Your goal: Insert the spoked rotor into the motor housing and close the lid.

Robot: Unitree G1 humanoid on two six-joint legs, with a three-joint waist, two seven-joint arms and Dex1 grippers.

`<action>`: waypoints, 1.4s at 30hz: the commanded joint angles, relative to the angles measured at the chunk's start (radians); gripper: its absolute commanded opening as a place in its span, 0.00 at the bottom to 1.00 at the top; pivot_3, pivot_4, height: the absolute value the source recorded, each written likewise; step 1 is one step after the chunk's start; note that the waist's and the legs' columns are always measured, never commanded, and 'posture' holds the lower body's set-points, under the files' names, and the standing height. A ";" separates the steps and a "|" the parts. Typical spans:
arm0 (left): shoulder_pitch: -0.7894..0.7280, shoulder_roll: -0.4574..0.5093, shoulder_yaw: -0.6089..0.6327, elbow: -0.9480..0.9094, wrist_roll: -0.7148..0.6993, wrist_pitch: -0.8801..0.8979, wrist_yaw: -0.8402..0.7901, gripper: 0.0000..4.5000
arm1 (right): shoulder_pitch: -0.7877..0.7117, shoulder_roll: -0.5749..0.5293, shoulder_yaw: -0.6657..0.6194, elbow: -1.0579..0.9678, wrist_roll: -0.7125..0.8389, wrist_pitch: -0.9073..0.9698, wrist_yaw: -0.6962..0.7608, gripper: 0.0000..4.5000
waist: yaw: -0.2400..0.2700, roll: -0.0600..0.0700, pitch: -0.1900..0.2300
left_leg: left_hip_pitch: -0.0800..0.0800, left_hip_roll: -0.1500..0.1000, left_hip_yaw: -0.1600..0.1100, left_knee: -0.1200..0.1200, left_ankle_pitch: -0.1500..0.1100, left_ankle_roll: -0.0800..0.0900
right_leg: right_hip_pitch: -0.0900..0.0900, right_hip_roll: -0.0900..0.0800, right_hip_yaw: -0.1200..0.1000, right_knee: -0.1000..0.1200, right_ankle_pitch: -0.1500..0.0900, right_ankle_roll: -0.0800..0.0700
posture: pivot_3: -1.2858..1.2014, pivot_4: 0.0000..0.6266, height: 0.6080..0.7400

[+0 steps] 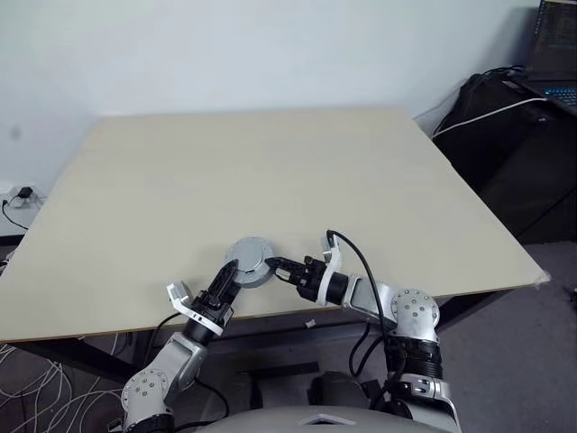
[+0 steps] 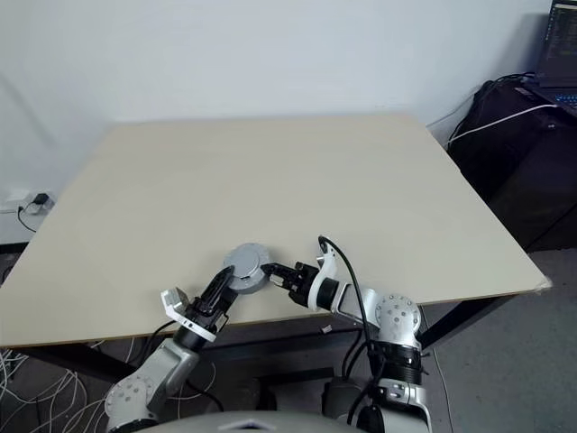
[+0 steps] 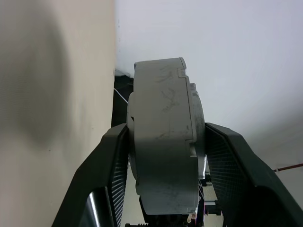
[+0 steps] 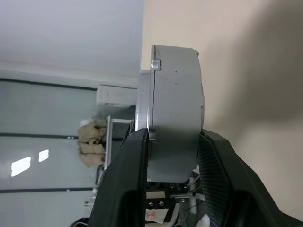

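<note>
Assembly: the motor housing (image 1: 251, 262) and the lid (image 4: 144, 113) sit together as one grey puck, held just above the near edge of the table (image 1: 270, 180).
Seam: in the right wrist view a thin plate lies flush on the thicker body; no gap visible on the side shown.
Spoked rotor: not visible loose; judged to be inside, cannot confirm.
Left gripper (image 1: 233, 274): fingers clamped across the puck's two flat faces, from the near left.
Right gripper (image 1: 278, 267): fingers clamped on the same puck from the right.
Done: rotor apparently inserted, lid on.
Left: judged only for the right gripper to let go, then the left to set the puck down on the table and release.
</note>
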 commanded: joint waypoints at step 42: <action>-0.081 -0.122 0.070 -0.075 0.051 -0.511 0.135 0.46 | 0.054 -0.005 0.005 -0.065 0.003 -0.046 0.003 1.00 | 0.012 -0.001 0.001 | 0.000 0.000 0.000 -0.002 0.000 0.000 | 0.000 0.000 0.000 -0.003 0.000 0.000 | 0.52 0.00 1.00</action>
